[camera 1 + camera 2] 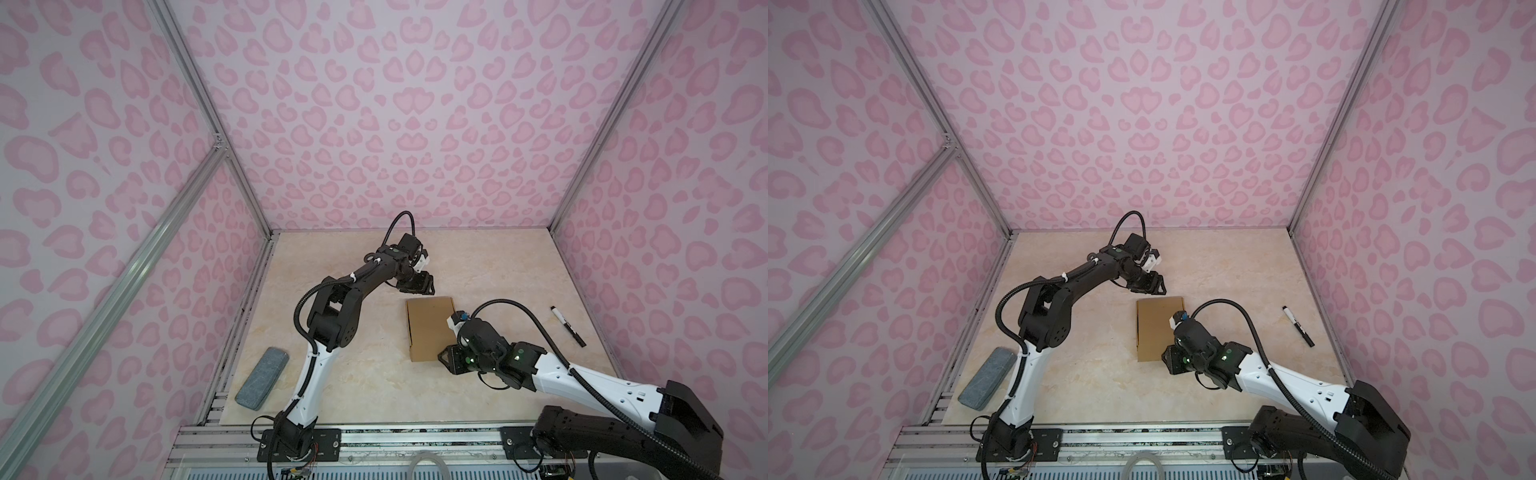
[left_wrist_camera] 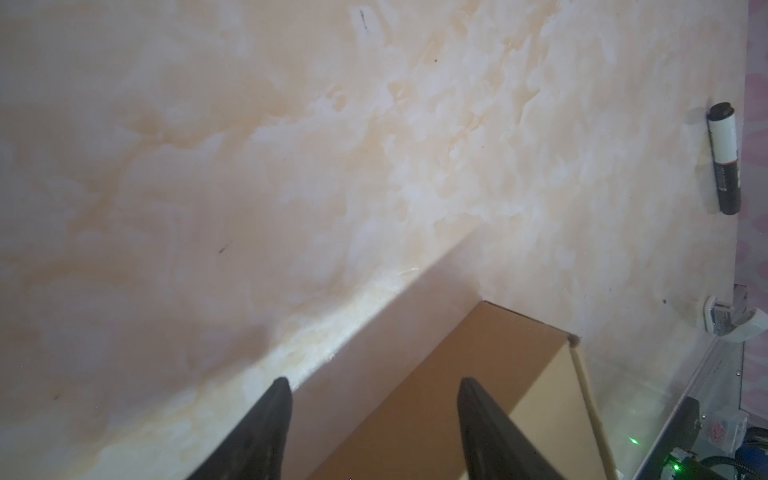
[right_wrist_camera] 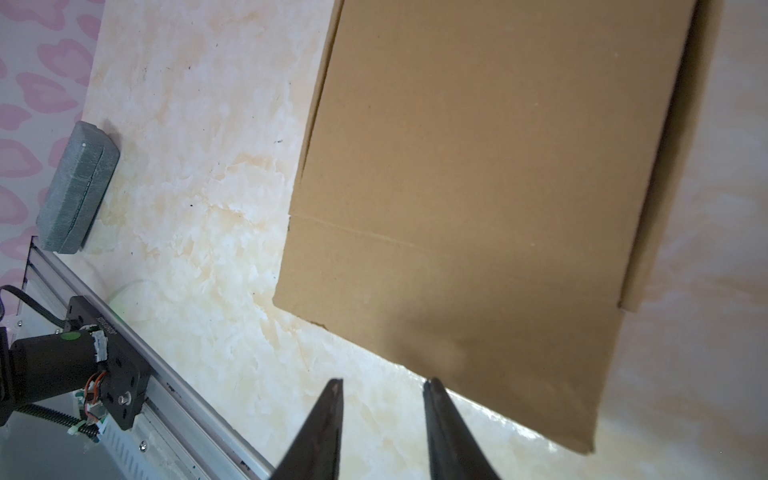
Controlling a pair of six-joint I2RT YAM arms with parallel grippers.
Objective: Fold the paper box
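The paper box (image 1: 430,328) (image 1: 1158,328) is a brown cardboard carton lying flat near the middle of the marble-look table (image 1: 374,386). My left gripper (image 1: 419,286) (image 1: 1149,286) hovers just beyond the box's far edge. In the left wrist view it (image 2: 372,380) stands open over a corner of the box (image 2: 478,374) with nothing held. My right gripper (image 1: 445,358) (image 1: 1168,355) sits at the box's near right corner. In the right wrist view it (image 3: 384,380) is open over bare table, just off the edge of the box (image 3: 498,166), which shows a crease across it.
A black marker pen (image 1: 568,326) (image 1: 1298,326) (image 2: 725,162) lies to the right of the box near the right wall. A grey felt block (image 1: 262,379) (image 1: 987,378) (image 3: 77,193) lies at the table's front left edge. Pink patterned walls close in three sides.
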